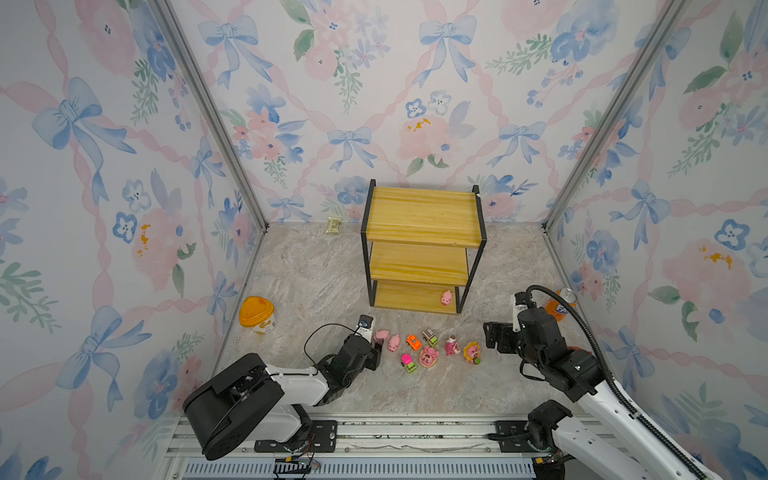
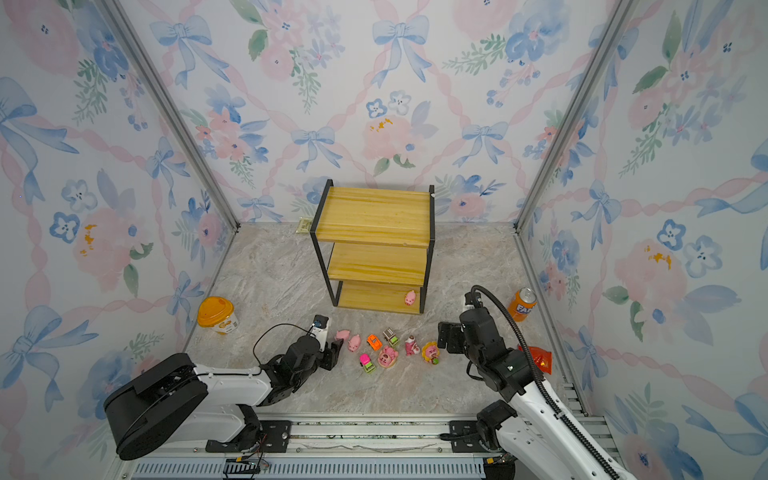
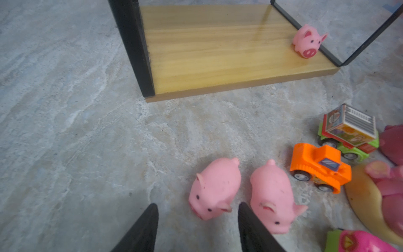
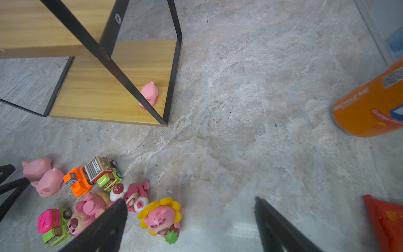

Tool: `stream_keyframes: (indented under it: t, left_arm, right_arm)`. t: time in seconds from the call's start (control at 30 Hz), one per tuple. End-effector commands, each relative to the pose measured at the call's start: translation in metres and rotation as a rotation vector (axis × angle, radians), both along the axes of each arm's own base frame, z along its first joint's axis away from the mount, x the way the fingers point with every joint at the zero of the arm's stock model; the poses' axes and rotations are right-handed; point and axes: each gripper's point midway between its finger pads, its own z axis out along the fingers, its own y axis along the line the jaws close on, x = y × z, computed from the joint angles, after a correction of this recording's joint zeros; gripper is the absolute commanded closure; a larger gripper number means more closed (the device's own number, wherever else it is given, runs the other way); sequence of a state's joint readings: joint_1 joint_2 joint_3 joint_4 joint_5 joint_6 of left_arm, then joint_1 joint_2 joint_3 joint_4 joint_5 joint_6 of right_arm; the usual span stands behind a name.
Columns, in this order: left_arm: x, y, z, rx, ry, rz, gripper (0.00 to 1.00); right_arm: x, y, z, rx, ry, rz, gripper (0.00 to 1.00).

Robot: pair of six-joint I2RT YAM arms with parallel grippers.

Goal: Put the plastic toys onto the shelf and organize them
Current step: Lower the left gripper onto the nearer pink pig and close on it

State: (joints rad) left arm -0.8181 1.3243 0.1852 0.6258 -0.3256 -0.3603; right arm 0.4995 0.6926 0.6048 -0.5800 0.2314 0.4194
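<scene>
The left gripper (image 3: 197,227) is released, its jaws parted and empty. One loose pig (image 3: 214,189) lies just ahead of its fingertips, a second pig (image 3: 272,196) beside that, and the orange car (image 3: 320,168) just beyond. The right gripper (image 4: 189,218) also gapes wide on nothing, with a yellow-petalled figurine (image 4: 161,216) just beside one finger. Farther ahead of both grippers, the shelf (image 3: 218,54) holds a third pig (image 3: 307,41) on its bottom board, at the front corner nearer the right gripper.
</scene>
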Motion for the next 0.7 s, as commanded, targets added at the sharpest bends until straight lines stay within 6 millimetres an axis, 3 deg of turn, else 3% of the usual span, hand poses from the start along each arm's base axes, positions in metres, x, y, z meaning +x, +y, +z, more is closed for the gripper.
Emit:
stream_keyframes:
  t: [0.0, 0.2, 0.37, 0.67]
  left_arm:
    - [-0.004, 0.001, -0.009, 0.051, 0.011, -0.034, 0.35]
    - [-0.002, -0.002, -0.02, 0.088, 0.036, -0.037, 0.35]
    - [0.002, -0.008, -0.027, 0.098, 0.062, -0.038, 0.42]
    - [0.006, -0.01, -0.027, 0.119, 0.052, -0.042, 0.43]
  right_arm:
    - [-0.003, 0.002, -0.006, -0.001, 0.016, 0.009, 0.07]
    - [-0.002, 0.001, -0.006, -0.004, 0.013, 0.005, 0.06]
    - [-0.001, 0.002, -0.008, -0.008, 0.02, 0.004, 0.06]
    - [-0.002, 0.0, -0.007, -0.014, 0.017, 0.0, 0.06]
